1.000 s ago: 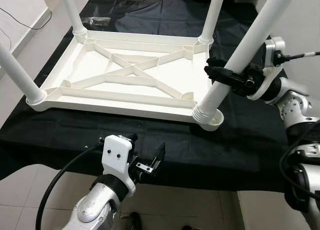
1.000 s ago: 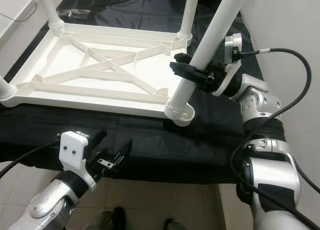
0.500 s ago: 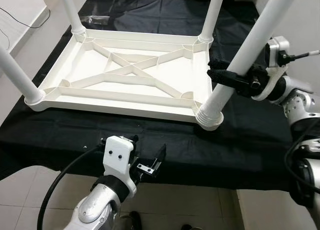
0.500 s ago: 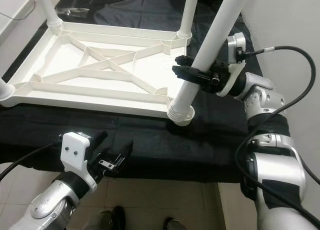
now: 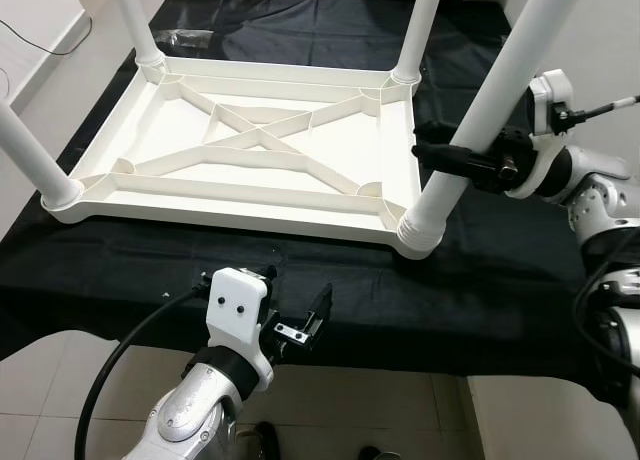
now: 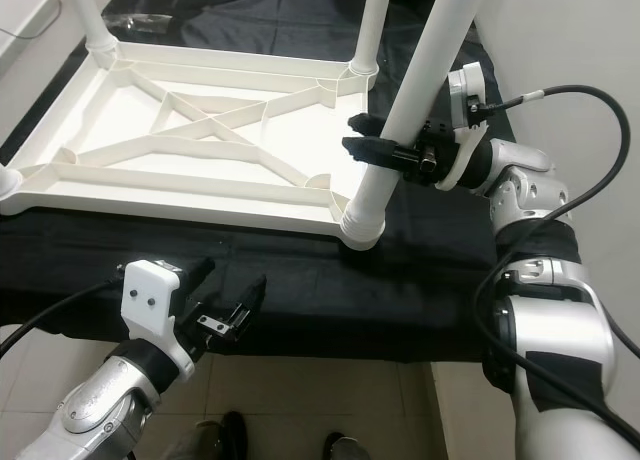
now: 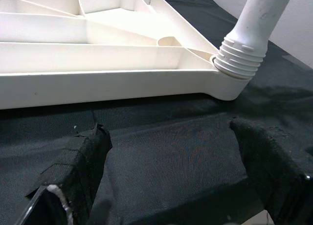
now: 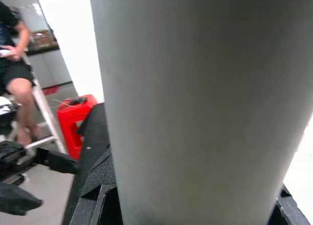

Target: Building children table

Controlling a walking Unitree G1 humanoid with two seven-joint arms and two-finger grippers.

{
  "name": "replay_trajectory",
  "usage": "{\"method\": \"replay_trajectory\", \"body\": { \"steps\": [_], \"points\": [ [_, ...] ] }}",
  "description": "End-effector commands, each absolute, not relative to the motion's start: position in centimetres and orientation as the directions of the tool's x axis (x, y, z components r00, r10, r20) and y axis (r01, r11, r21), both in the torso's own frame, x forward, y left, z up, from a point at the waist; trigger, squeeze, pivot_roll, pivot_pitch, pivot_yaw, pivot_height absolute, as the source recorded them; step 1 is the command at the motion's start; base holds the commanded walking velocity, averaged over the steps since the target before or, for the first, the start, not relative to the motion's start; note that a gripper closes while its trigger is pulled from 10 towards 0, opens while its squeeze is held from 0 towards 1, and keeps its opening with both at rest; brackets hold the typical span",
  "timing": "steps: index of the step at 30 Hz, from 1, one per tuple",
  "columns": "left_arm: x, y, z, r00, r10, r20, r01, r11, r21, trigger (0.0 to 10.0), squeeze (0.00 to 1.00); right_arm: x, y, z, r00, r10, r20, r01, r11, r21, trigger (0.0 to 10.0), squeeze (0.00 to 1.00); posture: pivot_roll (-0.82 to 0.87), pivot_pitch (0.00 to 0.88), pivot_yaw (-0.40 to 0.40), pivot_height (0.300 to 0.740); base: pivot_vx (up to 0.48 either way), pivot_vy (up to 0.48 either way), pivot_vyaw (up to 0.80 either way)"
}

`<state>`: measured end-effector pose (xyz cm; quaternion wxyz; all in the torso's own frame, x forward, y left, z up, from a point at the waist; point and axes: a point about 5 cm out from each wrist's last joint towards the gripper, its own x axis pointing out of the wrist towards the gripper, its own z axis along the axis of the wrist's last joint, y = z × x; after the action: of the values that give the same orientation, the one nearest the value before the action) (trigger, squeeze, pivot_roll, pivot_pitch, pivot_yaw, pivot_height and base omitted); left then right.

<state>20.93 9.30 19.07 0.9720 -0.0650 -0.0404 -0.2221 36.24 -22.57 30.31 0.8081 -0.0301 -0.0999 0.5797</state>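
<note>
The right gripper clamps the white table leg just above its socket; the left gripper hovers open, empty.

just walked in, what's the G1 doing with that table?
It is assembling a white plastic children's table top, lying upside down on a black cloth. The right hand grips the tilted white tube leg at the near right corner socket. The left hand hovers open at the cloth's near edge.

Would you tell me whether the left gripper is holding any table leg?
No, the left gripper hovers open over the black cloth, apart from the table.
</note>
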Motion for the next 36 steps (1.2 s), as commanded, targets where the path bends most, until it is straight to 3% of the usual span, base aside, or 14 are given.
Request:
{"method": "replay_trajectory", "body": {
  "steps": [1,11,24,36],
  "points": [
    [20.9,9.3,18.7,0.902,-0.425,0.080,0.432,0.895,-0.115,10.0,0.00,36.5,-22.6,28.3,0.329,0.943,0.048,-0.937,0.332,-0.106,10.0,0.00,0.13,0.318,-0.041,0.740,0.000,0.000,0.00],
    [20.9,9.3,18.6,0.903,-0.422,0.079,0.429,0.896,-0.113,10.0,0.00,36.6,-22.5,28.7,0.338,0.941,0.031,-0.927,0.339,-0.161,10.0,0.00,0.12,0.317,-0.040,0.740,0.000,0.000,0.00],
    [21.1,9.3,18.6,0.906,-0.416,0.082,0.423,0.900,-0.108,10.0,0.00,36.0,-20.4,27.5,0.172,0.985,-0.035,-0.966,0.161,-0.202,10.0,0.00,0.12,0.316,-0.043,0.740,0.000,0.000,0.00],
    [21.2,9.2,18.7,0.906,-0.415,0.086,0.423,0.900,-0.108,10.0,0.00,36.1,-19.2,27.3,0.138,0.988,-0.071,-0.970,0.121,-0.209,10.0,0.00,0.12,0.317,-0.047,0.740,0.000,0.000,0.00]
  ]
}}
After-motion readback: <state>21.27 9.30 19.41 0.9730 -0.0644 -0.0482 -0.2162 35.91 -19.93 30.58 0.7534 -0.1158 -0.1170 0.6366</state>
